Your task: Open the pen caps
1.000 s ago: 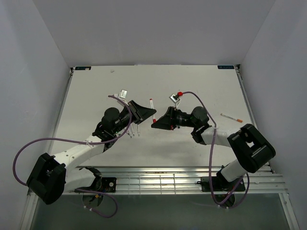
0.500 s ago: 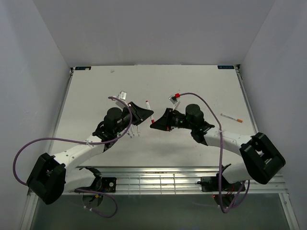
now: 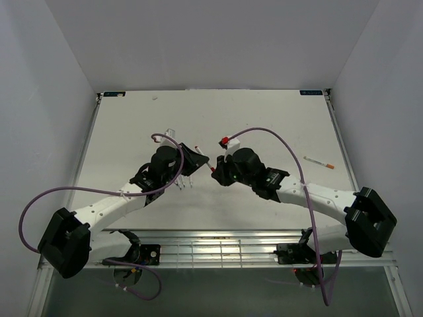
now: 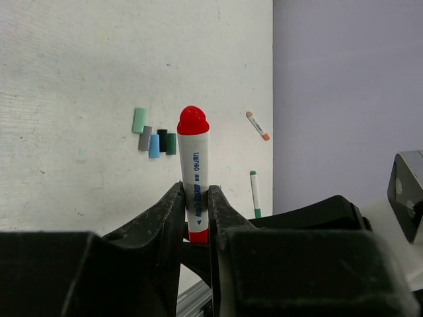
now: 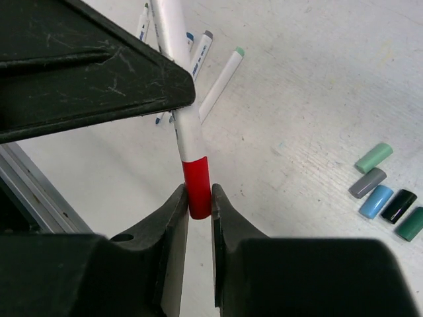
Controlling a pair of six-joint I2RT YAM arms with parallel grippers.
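Red cap [image 5: 197, 179] in right pincer [image 5: 197, 199]; left pincer [image 4: 196, 200] grips pen [image 4: 194, 158].

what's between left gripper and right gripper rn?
A short stretch of the pen's white barrel, nothing else: the left gripper clamps the barrel, the right gripper pinches the red cap at its end. Clearest in the right wrist view.

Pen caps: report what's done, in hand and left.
Done: five loose caps lie together on the table. In hand: left gripper holds the red pen; right gripper pinches its red cap, still seated. Left: pull it off; the orange pen may still be capped.
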